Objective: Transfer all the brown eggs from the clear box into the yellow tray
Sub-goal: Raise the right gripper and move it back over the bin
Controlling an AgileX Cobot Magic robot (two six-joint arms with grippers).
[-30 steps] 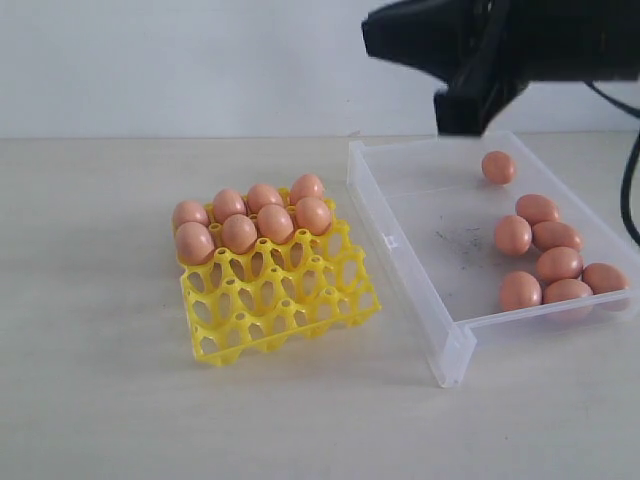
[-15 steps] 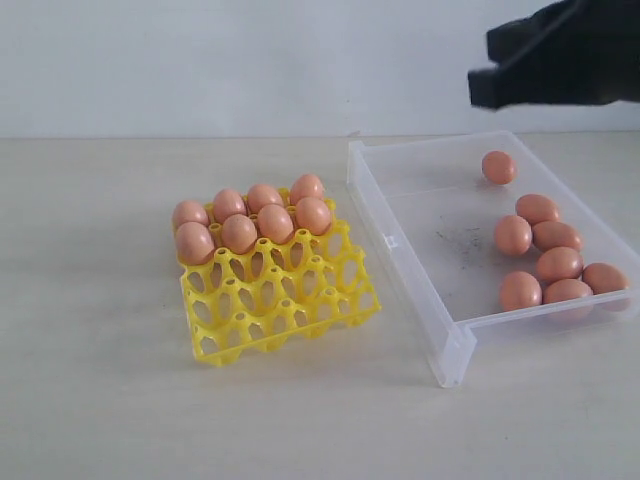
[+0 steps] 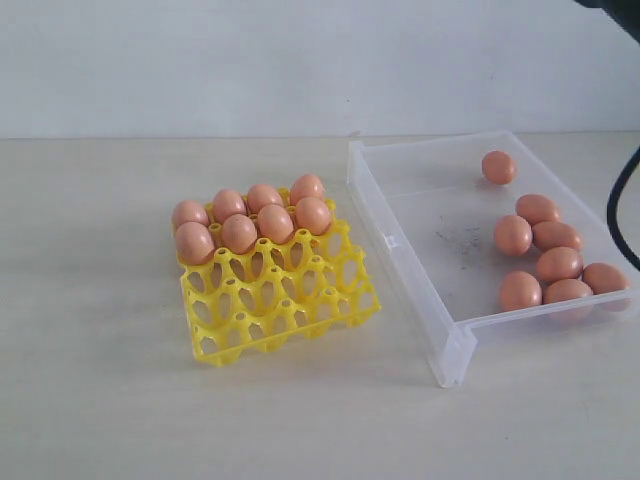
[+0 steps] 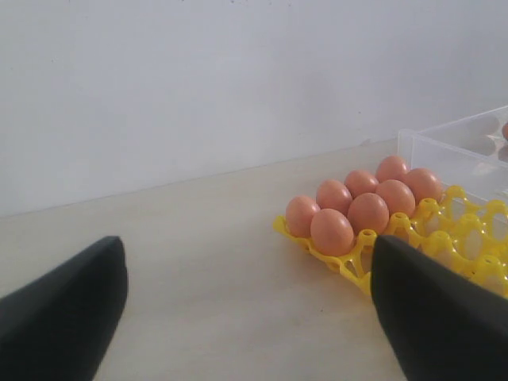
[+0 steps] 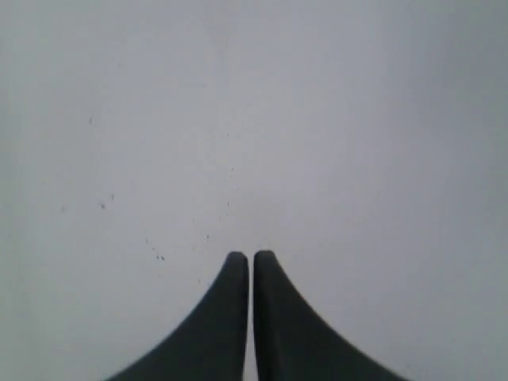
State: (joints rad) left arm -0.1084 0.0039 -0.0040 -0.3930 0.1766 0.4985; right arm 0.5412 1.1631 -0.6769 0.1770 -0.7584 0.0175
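Note:
Several brown eggs (image 3: 239, 233) fill the two back rows of the yellow tray (image 3: 270, 310); its front cups stand empty. Several more brown eggs (image 3: 558, 264) lie loose along the right side of the clear box (image 3: 440, 230), one of them apart at the far end (image 3: 498, 166). My left gripper (image 4: 246, 317) is open over bare table, just left of the tray (image 4: 468, 238) and its eggs (image 4: 349, 208), with nothing between its fingers (image 4: 63, 309). My right gripper (image 5: 251, 258) is shut and empty, facing a blank grey surface. Only a dark sliver of the right arm (image 3: 612, 5) shows at the top right corner.
A black cable (image 3: 620, 215) hangs down by the box's right wall. A white wall runs behind the pale table (image 3: 100, 380). The box's near corner (image 3: 452, 365) juts toward the front.
The right arm has risen and pulled away to the upper right, almost out of the exterior view. Eggs, tray and box have not moved.

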